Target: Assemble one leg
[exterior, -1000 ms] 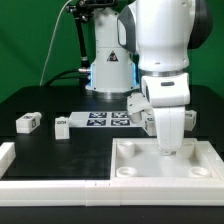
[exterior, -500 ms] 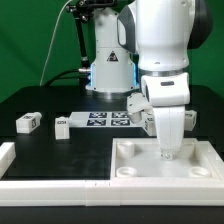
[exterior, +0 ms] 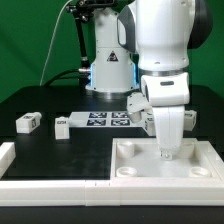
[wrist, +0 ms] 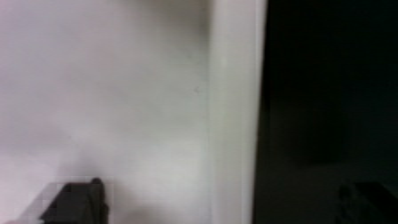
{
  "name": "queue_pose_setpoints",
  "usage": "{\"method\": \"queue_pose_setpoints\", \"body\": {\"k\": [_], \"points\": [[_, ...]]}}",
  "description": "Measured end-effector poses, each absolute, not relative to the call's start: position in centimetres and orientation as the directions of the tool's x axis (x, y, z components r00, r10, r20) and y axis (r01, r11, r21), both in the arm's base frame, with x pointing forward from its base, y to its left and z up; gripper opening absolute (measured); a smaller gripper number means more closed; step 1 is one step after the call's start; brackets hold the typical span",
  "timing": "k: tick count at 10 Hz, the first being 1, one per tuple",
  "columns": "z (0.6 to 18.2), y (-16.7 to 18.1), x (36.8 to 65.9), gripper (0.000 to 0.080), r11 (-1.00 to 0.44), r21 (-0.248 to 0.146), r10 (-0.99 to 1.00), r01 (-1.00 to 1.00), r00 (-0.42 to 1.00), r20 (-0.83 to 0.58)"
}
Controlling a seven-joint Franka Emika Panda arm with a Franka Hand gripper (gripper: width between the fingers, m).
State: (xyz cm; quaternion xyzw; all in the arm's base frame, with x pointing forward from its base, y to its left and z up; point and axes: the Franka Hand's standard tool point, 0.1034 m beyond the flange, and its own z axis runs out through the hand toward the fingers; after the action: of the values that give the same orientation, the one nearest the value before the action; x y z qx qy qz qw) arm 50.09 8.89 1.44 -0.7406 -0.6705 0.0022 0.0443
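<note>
Two legs lie on the black table at the exterior view's left: one leg (exterior: 27,122) and a second leg (exterior: 61,127), both small white blocks with tags. Another tagged white block (exterior: 134,106) shows partly behind the arm. My gripper (exterior: 167,153) points straight down and is low over the far part of the large white square panel (exterior: 140,165). In the wrist view the picture is blurred: the panel (wrist: 125,100) fills one side, the black table (wrist: 329,100) the other. The dark fingertips (wrist: 75,203) stand wide apart with nothing between them.
The marker board (exterior: 105,119) lies behind the panel. A white block (exterior: 190,118) sits at the exterior view's right behind the gripper. A white raised rim (exterior: 8,160) runs along the table's front and left. The robot base (exterior: 108,70) stands at the back.
My gripper has opened wide but stayed put. The legs on the table have not moved.
</note>
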Motion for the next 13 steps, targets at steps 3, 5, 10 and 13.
{"method": "queue_pose_setpoints", "body": {"k": [3, 5, 10, 13], "points": [[3.5, 9.1, 47.2, 0.0649, -0.245, -0.066, 0.968, 0.967, 0.247, 0.029], [4.7, 9.7, 46.2, 0.0649, -0.301, -0.06, 0.953, 0.952, 0.302, 0.018], [4.5, 9.7, 46.2, 0.0649, -0.497, -0.071, 0.867, 0.865, 0.499, 0.008], [4.2, 9.5, 45.4, 0.0649, -0.751, -0.081, 0.658, 0.655, 0.753, -0.004]]}}
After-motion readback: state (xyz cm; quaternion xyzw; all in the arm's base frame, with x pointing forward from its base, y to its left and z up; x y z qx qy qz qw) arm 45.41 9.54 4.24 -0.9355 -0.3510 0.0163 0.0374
